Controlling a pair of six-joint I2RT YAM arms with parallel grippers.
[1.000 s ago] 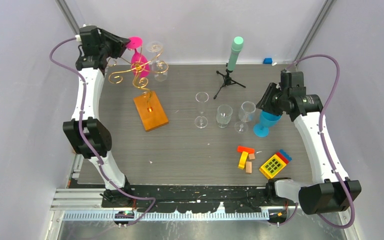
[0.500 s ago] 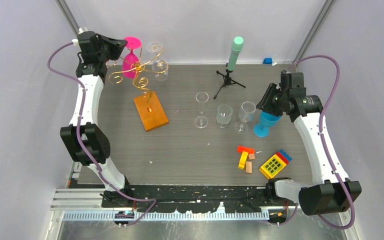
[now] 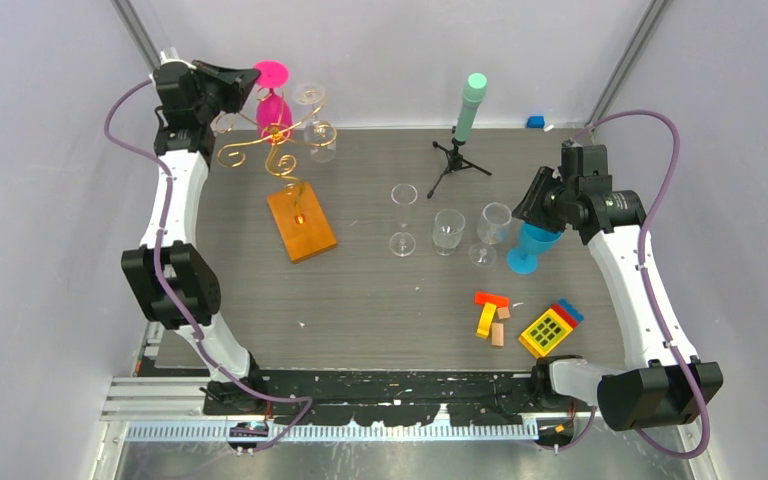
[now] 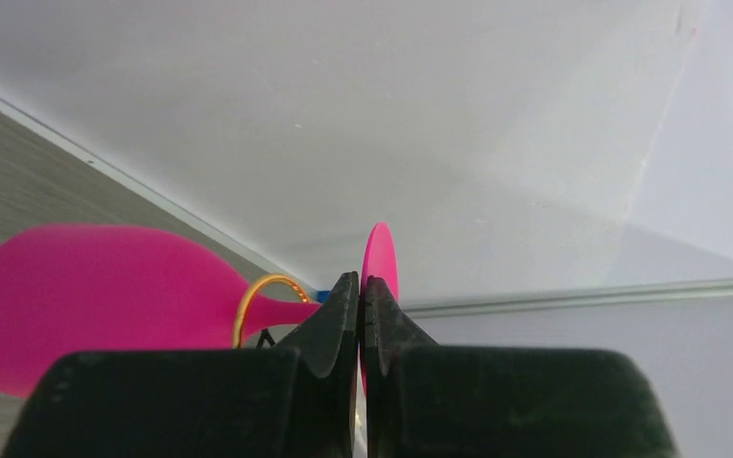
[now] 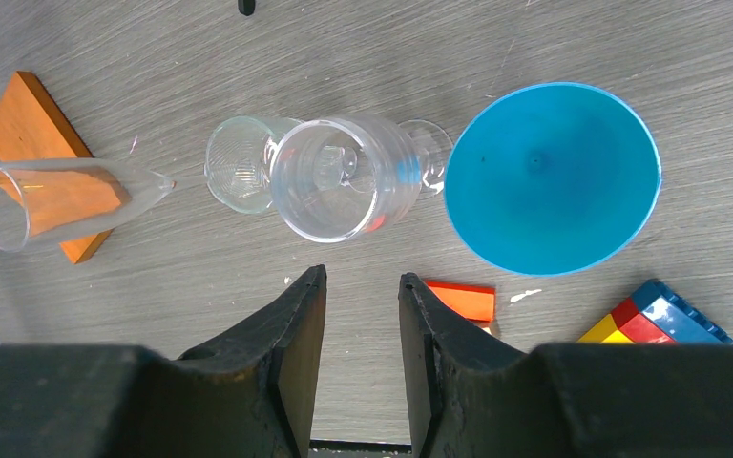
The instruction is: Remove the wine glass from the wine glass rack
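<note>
Here the left jaws pinch the pink glass on the rack

Up at the far left corner of the surface (image 3: 380, 290), the left arm (image 3: 175, 190) reaches to the top of the wine glass rack (image 3: 302, 222), a gold wire stand with curled arms that rises from an orange wooden base. The pink wine glass (image 3: 276, 113) hangs there upside down, foot on top and bowl below. In the left wrist view the left jaws are pressed almost together on the rim of the round pink foot, which is seen edge-on. One gold curl of the rack goes around the stem, between foot and bowl. So the glass is gripped but not yet out of the rack. Just to the right of it, a clear wine glass (image 3: 320, 145) hangs on the same rack, also inverted.

The right arm (image 3: 630, 260) is at the right side, well apart from the rack. The right jaws stand a little apart, with a narrow gap and nothing between them. They hover above a blue glass (image 5: 552, 176), beside three clear glasses (image 3: 448, 232) that stand upright on the surface. A black tripod with a mint-green cylinder (image 3: 468, 112) stands near the far edge, and coloured toy blocks (image 3: 548, 328) lie nearer the right arm's base.
</note>
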